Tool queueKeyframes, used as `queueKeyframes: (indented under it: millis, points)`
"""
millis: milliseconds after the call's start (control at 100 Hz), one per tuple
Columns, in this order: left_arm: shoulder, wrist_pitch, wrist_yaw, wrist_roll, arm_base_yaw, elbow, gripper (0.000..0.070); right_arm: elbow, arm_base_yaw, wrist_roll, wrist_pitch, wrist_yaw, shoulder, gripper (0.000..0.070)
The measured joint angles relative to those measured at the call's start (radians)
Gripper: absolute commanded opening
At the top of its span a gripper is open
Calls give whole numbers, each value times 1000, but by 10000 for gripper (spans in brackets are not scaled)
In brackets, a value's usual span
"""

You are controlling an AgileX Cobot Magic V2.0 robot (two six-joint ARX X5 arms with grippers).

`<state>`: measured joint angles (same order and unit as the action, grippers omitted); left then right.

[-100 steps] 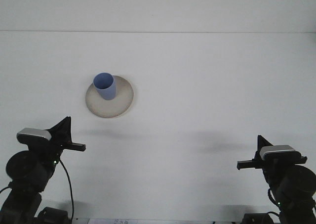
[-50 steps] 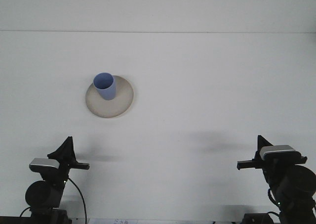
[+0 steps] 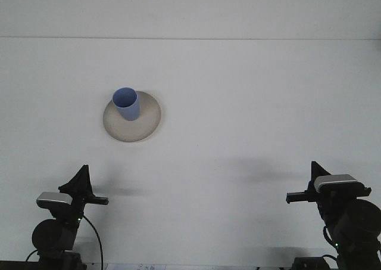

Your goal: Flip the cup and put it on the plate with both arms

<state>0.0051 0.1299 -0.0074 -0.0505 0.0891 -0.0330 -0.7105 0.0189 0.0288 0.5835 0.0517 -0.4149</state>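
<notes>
A blue cup (image 3: 126, 104) stands upright, mouth up, on the left part of a beige plate (image 3: 146, 122) in the left middle of the white table. My left gripper (image 3: 83, 185) sits low at the bottom left, well in front of the plate and apart from it. At the bottom right my right gripper (image 3: 305, 189) rests far from the cup. Neither gripper holds anything that I can see.
The white table (image 3: 250, 103) runs back to a wall edge across the top of the view. Black cables hang by the left arm's base (image 3: 53, 240). The right arm's base (image 3: 351, 222) fills the lower right corner.
My left arm has pulled back and lowered toward the bottom edge over the last second, then settled. The right arm, cup and plate have stayed put.
</notes>
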Motion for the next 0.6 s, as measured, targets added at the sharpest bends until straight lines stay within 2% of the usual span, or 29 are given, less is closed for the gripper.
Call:
queueKeyframes:
  millis: [530, 600]
  points:
    - [0, 0, 0, -16, 0, 0, 13, 1, 1, 0, -7, 2, 0, 0]
    - [0, 0, 0, -16, 0, 0, 13, 23, 4, 0, -64, -19, 17, 0]
